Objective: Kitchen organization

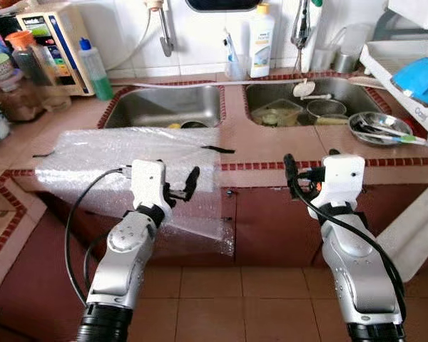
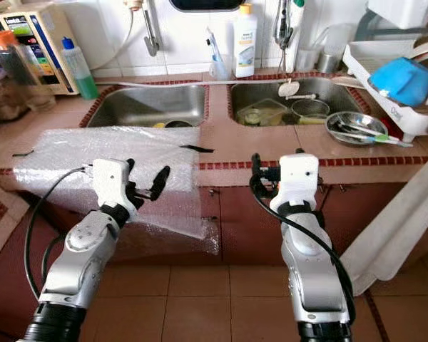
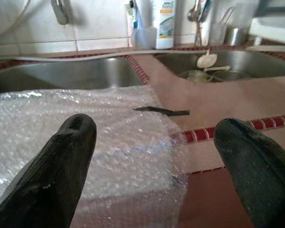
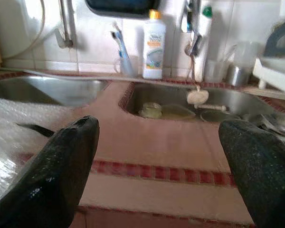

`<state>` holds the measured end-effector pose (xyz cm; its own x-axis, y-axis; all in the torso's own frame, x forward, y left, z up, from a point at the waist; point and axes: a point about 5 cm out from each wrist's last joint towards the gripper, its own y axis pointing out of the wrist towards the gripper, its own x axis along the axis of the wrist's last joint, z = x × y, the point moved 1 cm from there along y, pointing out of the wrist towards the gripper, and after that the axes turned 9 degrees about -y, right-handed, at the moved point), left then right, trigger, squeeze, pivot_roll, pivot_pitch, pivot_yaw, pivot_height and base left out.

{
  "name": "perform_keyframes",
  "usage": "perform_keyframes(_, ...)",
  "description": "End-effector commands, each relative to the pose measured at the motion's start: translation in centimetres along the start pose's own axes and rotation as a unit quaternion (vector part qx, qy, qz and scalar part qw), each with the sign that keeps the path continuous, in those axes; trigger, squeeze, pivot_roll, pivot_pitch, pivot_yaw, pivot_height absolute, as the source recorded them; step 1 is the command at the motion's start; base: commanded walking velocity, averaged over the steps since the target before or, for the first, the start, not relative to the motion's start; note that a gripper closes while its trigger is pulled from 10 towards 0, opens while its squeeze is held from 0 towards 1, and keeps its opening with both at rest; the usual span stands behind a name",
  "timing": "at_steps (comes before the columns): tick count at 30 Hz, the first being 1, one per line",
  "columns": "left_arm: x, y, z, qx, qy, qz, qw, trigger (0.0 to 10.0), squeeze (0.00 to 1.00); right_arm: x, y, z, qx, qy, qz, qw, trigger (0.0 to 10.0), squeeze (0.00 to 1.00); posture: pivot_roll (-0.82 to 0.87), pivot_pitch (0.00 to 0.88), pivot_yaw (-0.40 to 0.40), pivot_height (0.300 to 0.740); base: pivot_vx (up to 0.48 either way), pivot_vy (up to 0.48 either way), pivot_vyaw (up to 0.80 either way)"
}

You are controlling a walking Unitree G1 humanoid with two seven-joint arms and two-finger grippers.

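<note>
A sheet of bubble wrap [image 1: 121, 153] lies on the tiled counter [image 1: 271, 149] left of centre and hangs over its front edge. A thin black strip [image 1: 217, 149] rests at the sheet's right edge. My left gripper [image 1: 182, 184] is open, held level just in front of the hanging wrap; the left wrist view has its fingertips [image 3: 61, 156] framing the wrap [image 3: 85, 123]. My right gripper [image 1: 310, 167] is open too, held before the bare counter edge under the right sink [image 1: 307, 96]. Neither holds anything.
Two steel sinks sit in the counter; the left sink [image 1: 164, 107] is nearly bare, the right holds a clear container [image 1: 274, 114] and a pot [image 1: 324, 108]. A steel bowl with utensils [image 1: 378, 127] stands at the right. A dish rack [image 1: 406, 71], white bottle [image 1: 261, 41], green bottle [image 1: 96, 68].
</note>
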<state>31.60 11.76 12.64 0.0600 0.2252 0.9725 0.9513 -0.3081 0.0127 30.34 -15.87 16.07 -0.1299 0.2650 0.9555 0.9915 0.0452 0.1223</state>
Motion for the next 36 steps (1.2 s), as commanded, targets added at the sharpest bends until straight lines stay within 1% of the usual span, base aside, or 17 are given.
perform_keyframes(1, 0.4, 0.2, -0.5, -0.01, 0.002, -0.006, 1.0, 10.0, 0.0, 0.3, 0.0, -0.3, -0.008, 0.001, -0.006, 1.0, 10.0, 0.0, -0.03, 0.0, 0.124, 0.74, 0.0, -0.48, 0.0)
perform_keyframes(11, 0.4, 0.1, -0.4, -0.011, 0.004, -0.002, 1.0, 10.0, 0.0, 0.1, -0.1, -0.2, -0.011, 0.002, -0.003, 1.0, 10.0, 0.0, -0.04, 0.0, 0.133, 0.74, 0.0, -0.48, 0.0)
perform_keyframes(24, 0.2, 0.2, -0.8, -0.018, 0.0, 0.002, 1.0, 10.0, 0.0, -0.1, -0.4, -0.3, -0.014, 0.002, 0.002, 1.0, 10.0, 0.0, -0.04, 0.0, 0.13, 0.74, 0.0, -0.455, 0.0)
perform_keyframes(26, 0.1, 0.2, -0.8, -0.018, 0.0, 0.002, 1.0, 10.0, 0.0, -0.1, -0.3, -0.3, -0.013, 0.002, 0.002, 1.0, 10.0, 0.0, -0.04, 0.0, 0.13, 0.74, 0.0, -0.322, 0.0)
perform_keyframes(32, -0.2, 0.1, -0.7, -0.014, -0.007, 0.009, 1.0, 10.0, 0.0, -0.2, -0.4, -0.3, -0.012, 0.001, 0.003, 1.0, 10.0, 0.0, -0.04, 0.0, 0.127, 0.74, 0.0, 0.0, 0.0)
perform_keyframes(35, -0.6, -0.1, -0.6, -0.012, -0.009, 0.014, 1.0, 10.0, 0.0, -0.5, -0.4, -0.1, -0.009, -0.003, 0.008, 1.0, 10.0, 0.0, -0.04, 0.0, 0.127, 0.74, 0.0, 0.0, 0.0)
perform_keyframes(36, -1.1, -0.2, -0.4, -0.011, -0.009, 0.021, 1.0, 10.0, 0.0, -1.0, -0.6, 0.0, -0.006, -0.007, 0.015, 1.0, 10.0, 0.0, -0.04, 0.006, 0.122, 0.74, 0.0, 0.0, 0.0)
